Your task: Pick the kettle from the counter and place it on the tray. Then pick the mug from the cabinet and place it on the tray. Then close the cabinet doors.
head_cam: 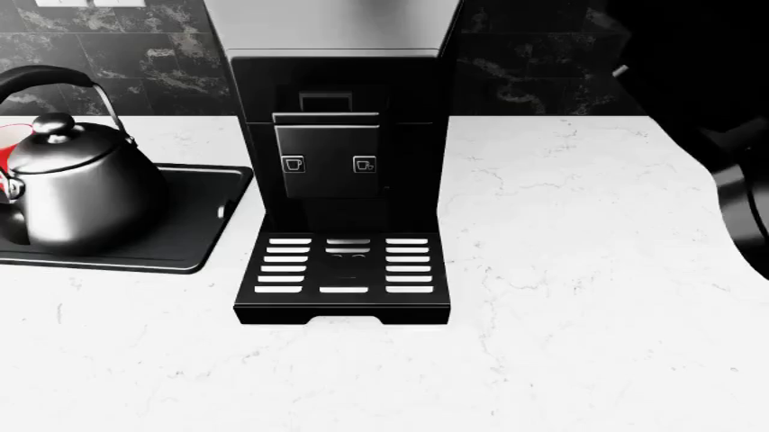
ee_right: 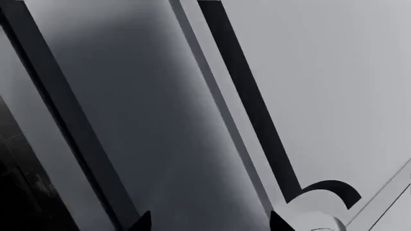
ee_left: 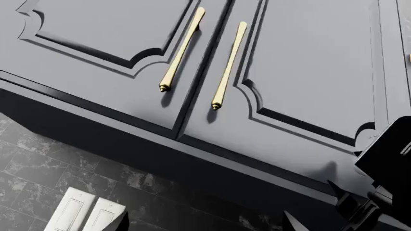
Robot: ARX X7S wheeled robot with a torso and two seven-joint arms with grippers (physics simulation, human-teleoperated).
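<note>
In the head view the dark steel kettle (head_cam: 85,189) stands upright on the black tray (head_cam: 193,225) at the left of the white counter (head_cam: 577,270). A sliver of the red mug (head_cam: 7,148) shows behind the kettle at the picture's edge, on the tray side. Neither gripper shows in that view. The left wrist view faces two grey cabinet doors (ee_left: 109,43) that meet at a seam, both shut, with brass handles (ee_left: 228,65). My left gripper (ee_left: 205,225) is open and holds nothing. My right gripper (ee_right: 210,224) is open, close to a grey door panel (ee_right: 160,120).
A tall black coffee machine (head_cam: 337,135) with a slotted drip grille (head_cam: 346,270) stands mid-counter beside the tray. White wall switches (ee_left: 83,214) sit on the dark tiled wall below the cabinet. A black robot part (ee_left: 388,154) intrudes near the right door.
</note>
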